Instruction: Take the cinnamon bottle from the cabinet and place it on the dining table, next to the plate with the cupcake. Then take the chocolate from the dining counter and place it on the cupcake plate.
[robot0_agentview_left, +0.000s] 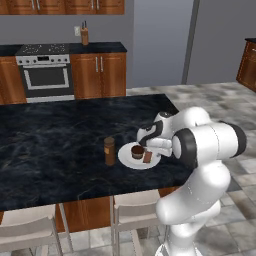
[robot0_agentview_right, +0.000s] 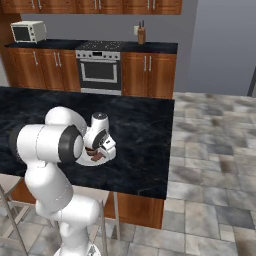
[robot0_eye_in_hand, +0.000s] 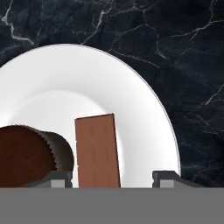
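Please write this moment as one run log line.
hand: open over plate | chocolate: on plate beside cupcake | cinnamon bottle: upright beside plate

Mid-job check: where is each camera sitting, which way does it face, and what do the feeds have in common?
Left base view: behind the arm on its left, facing the dining table and stove; white arm at lower right, reaching over the plate.
Right base view: behind on the right, facing the same table; arm at lower left.
Hand view: on the hand, looking down over the gripper, fingertips at the bottom.
Shared: all three show the plate; the left base and hand views show the chocolate beside the cupcake.
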